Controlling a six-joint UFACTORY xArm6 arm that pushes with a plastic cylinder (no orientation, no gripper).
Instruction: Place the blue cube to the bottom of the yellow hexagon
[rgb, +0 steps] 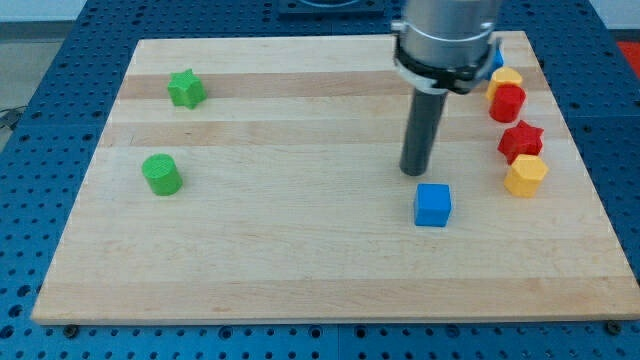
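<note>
The blue cube (432, 205) sits on the wooden board right of centre. The yellow hexagon (525, 175) lies near the board's right edge, to the right of the cube and slightly higher. My tip (415, 172) stands just above the cube's upper left corner, with a small gap between them. The dark rod rises from there to the arm's grey wrist at the view's top.
A red star (520, 140) touches the yellow hexagon from above. A red cylinder (506, 103), a yellow block (506, 77) and a partly hidden blue block (496, 57) stand at the upper right. A green star (185, 89) and a green cylinder (161, 174) are at the left.
</note>
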